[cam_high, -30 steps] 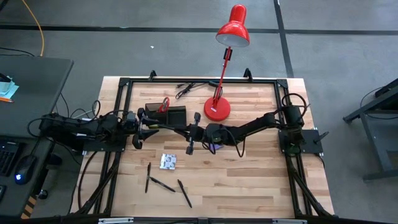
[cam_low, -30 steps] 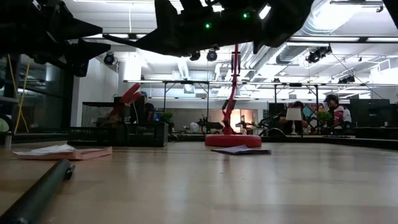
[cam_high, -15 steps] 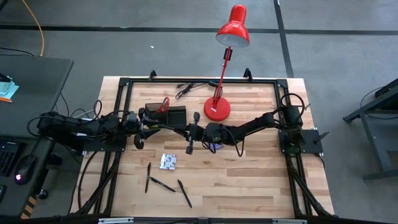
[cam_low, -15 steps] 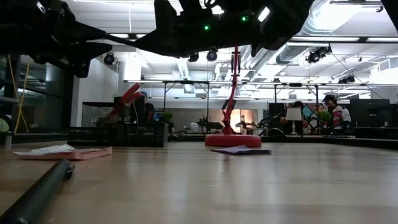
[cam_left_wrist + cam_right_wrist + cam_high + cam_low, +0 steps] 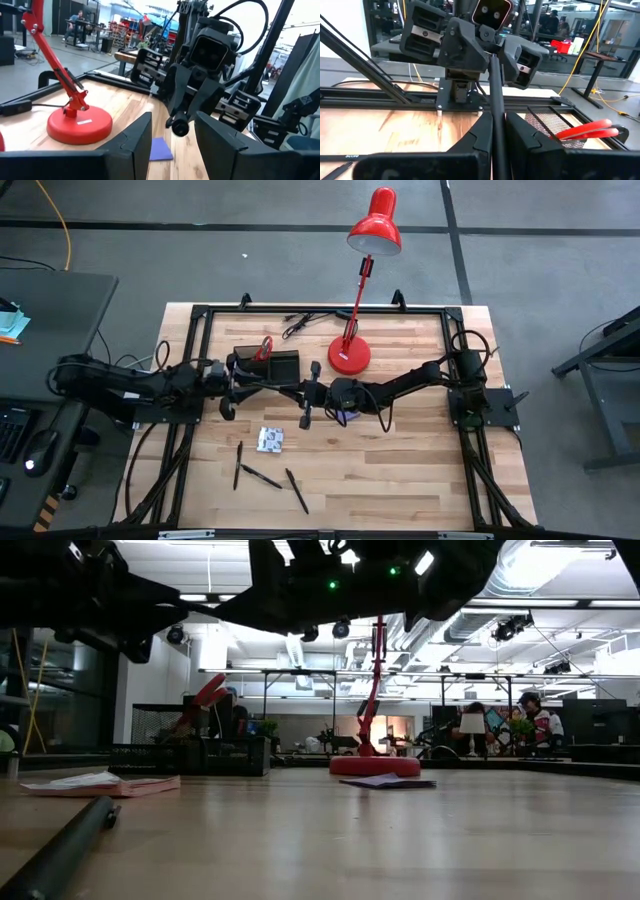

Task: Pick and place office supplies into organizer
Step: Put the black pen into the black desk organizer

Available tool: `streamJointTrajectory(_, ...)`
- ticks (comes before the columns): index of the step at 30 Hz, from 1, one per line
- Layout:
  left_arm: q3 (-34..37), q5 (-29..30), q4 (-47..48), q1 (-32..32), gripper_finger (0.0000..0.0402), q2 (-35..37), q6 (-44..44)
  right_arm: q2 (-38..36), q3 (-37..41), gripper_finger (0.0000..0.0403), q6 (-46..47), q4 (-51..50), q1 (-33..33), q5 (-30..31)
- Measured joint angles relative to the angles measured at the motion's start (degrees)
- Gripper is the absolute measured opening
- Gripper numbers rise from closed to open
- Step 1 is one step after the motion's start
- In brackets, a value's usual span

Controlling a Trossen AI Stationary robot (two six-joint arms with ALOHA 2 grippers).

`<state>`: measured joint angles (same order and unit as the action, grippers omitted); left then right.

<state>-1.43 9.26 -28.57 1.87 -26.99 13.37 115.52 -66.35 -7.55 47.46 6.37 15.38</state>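
Right gripper (image 5: 309, 393) clamps a black pen (image 5: 496, 107) w/ long axis pointing at left gripper (image 5: 232, 385), whose jaws are part open; organizer (image 5: 266, 366) just behind, nearer left arm.

scissors (image 5: 263, 347) in organizer (image 5: 267, 366), lamp (image 5: 350, 356) to its right

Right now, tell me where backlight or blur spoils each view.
Low view: both arms are black silhouettes against bright ceiling lights, and the near pen is blurred. Left wrist view: its own fingers are soft. High view: evenly lit, lamp crisp.
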Motion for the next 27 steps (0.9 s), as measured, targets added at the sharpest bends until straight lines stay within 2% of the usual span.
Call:
streamJointTrajectory(9, 0.0, -1.0, -4.8, 0.0, 0.0123, -4.8, -1.2, 0.0, 0.0, 0.0021, -0.2, 0.0, 0.0, -1.0)
streamJointTrajectory(19, 0.0, -2.6, -5.3, 0.0, 0.0018, -4.9, -1.6, 0.0, 0.0, 0.0022, -0.3, -0.5, 0.0, -1.0)
streamJointTrajectory(23, 0.0, -3.0, -5.3, 0.0, 0.0017, -4.9, -1.6, 0.0, 0.0, 0.0022, -0.2, -0.5, 0.0, -1.0)
streamJointTrajectory(27, 0.0, -2.9, -5.1, 0.0, 0.0042, -4.9, -1.7, 0.0, 0.0, 0.0028, 0.0, -1.4, 0.0, -1.2)
